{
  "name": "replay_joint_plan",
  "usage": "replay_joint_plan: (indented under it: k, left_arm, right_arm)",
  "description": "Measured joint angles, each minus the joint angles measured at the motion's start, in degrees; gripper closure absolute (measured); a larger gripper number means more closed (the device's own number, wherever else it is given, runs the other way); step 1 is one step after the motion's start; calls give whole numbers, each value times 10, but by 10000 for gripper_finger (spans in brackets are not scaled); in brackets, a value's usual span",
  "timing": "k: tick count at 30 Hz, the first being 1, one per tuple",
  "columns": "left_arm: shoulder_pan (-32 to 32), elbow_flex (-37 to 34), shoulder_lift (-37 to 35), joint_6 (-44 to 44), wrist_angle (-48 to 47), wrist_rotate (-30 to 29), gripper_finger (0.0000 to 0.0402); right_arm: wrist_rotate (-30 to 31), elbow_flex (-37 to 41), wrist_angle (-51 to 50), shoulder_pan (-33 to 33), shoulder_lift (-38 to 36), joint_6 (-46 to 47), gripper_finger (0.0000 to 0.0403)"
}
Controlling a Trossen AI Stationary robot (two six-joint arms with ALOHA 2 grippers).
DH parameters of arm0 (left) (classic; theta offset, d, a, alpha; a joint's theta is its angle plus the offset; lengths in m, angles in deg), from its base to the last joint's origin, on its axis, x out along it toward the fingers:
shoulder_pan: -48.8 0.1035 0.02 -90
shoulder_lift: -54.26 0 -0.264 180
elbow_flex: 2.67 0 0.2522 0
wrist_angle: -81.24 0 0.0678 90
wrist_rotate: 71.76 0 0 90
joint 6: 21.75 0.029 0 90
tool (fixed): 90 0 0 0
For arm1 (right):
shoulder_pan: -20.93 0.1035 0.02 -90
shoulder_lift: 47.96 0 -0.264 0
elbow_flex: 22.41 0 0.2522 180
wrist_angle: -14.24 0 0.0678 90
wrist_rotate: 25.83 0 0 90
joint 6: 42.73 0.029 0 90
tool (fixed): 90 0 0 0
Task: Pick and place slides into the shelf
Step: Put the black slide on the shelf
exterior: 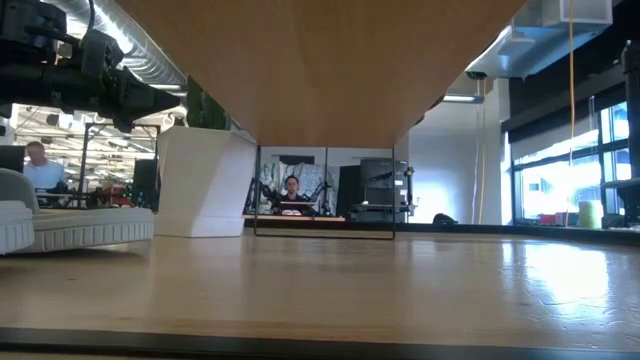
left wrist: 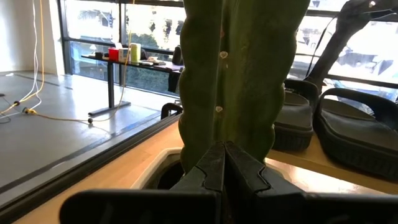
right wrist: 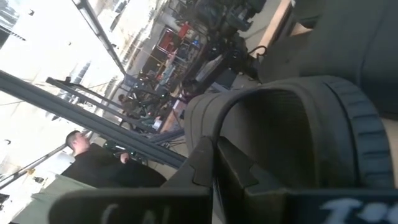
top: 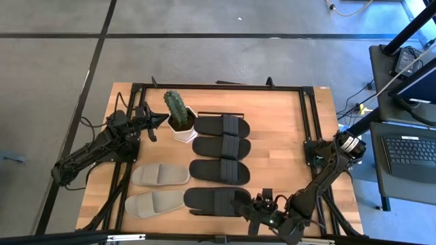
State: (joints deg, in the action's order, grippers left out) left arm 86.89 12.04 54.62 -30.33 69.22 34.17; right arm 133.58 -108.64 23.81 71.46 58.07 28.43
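Note:
Several black slides [top: 219,170] lie side by side in a column down the table's middle, soles down. Two grey-beige slides [top: 160,175] lie to their left. The shelf [exterior: 320,70] shows from below in the low view, as a light wood panel on thin black legs. My right gripper [top: 253,209] is shut and level at the right end of the nearest black slide [top: 216,201]. In the right wrist view that slide's strap [right wrist: 292,118] arches just beyond the gripper [right wrist: 214,146]. My left gripper [top: 158,121] waits shut at the far left, pointing at a cactus [left wrist: 239,68]. My right gripper's shut fingertips [right wrist: 205,155] stand level at the nearest black slide's right end [top: 246,201], coming from the table's right. I cannot tell whether they touch it. The slide lies flat.
The cactus stands in a white pot [top: 182,128] at the far left, just beyond my left gripper. Black frame rails [top: 306,122] run along the table's sides and far edge. A desk with a keyboard [top: 409,150] stands right of the table. People show in the room beyond [exterior: 292,190].

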Motion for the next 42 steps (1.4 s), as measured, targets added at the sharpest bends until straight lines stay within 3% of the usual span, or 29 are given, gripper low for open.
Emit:
replay_joint_plan:
  k: [9, 42]
  left_arm:
    - [0, 0, 0, 1, 0, 0, 401]
    - [0, 0, 0, 2, 0, 0, 401]
  right_arm:
    - [-2, 0, -97, -1, -1, 128, 397]
    - [-74, 0, -113, -13, -1, 156, 359]
